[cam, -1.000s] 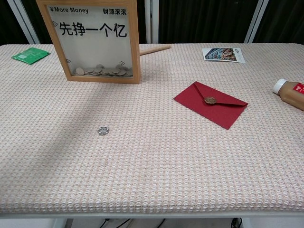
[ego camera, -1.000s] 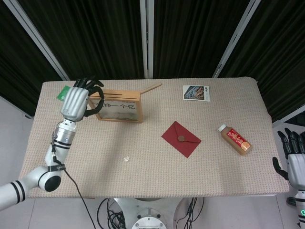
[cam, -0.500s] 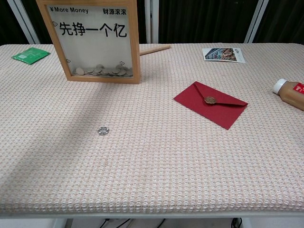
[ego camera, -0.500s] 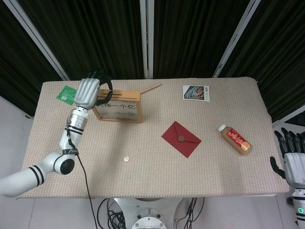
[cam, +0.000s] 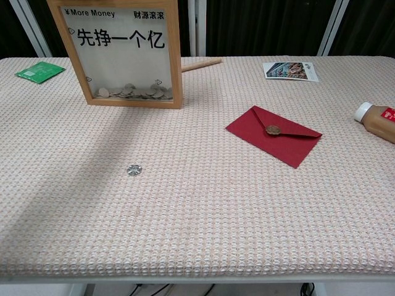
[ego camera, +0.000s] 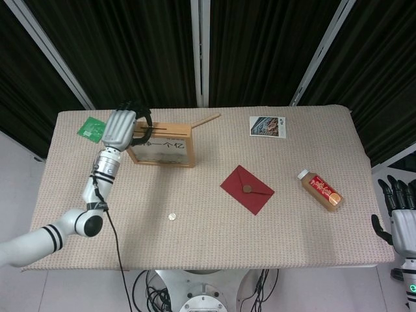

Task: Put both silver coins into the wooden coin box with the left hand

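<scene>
I hold my left hand (ego camera: 121,125) over the far-left wooden coin box (ego camera: 162,144), fingers curled, contents unclear, while one thin, slippery silver coin (cam: 134,169) lies flat mid-worktop, needing an edge pinch.

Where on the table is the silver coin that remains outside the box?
The silver coin lies flat on the table's left half in both views, in front of the wooden coin box and left of the red envelope, touching neither.

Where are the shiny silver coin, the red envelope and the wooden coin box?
silver coin (cam: 134,169), chest view, its middle.
red envelope (cam: 256,128), chest view, its flap.
wooden coin box (cam: 175,74), chest view, right frame edge.
</scene>
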Available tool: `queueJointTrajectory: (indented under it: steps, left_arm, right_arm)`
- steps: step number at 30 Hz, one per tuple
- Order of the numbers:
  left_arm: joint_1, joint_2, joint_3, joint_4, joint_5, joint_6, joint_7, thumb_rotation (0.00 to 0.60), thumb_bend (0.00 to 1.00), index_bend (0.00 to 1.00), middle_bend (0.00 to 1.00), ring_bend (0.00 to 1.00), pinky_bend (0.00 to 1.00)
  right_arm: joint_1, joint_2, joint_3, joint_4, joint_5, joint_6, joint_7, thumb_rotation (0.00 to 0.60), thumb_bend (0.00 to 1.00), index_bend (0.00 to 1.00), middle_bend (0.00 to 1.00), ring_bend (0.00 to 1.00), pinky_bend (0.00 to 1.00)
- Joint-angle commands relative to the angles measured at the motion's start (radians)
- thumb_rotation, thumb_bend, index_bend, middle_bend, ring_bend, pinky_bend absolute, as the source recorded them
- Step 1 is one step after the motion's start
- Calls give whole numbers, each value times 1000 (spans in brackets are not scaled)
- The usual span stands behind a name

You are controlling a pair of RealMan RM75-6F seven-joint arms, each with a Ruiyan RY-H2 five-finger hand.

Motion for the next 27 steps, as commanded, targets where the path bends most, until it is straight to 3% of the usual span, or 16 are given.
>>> queueJointTrajectory:
  steps: [1, 10, 15, 19, 27]
  left_arm:
    - [-1, 1, 3, -2, -5, 0, 1, 600, 483, 639, 317, 134, 160]
    - [-3, 0, 14, 6, -14, -5, -9, 600, 483, 601, 317, 134, 159]
    - [-4, -2, 20, 13, -1, -1, -24, 600, 478, 332, 311, 134, 153]
    - [-3, -6, 26, 18, 21, 15, -37, 600, 472, 188, 301, 134, 149]
    - [17, 5, 31, -40, 90, 103, -50, 600, 468, 180, 297, 134, 152]
  right_arm:
    - [1, -2, -1, 1, 0, -2, -2, 600, 339, 0, 0, 0, 0]
    - [5, -7, -1, 1, 4, -7, -7, 600, 339, 0, 0, 0, 0]
    - [4, -5, 0, 0, 6, -7, -5, 600, 340, 0, 0, 0, 0]
    - [4, -3, 2, 0, 6, -4, -2, 600, 340, 0, 0, 0, 0]
    - [4, -1, 4, 3, 9, -3, 5, 600, 340, 0, 0, 0, 0]
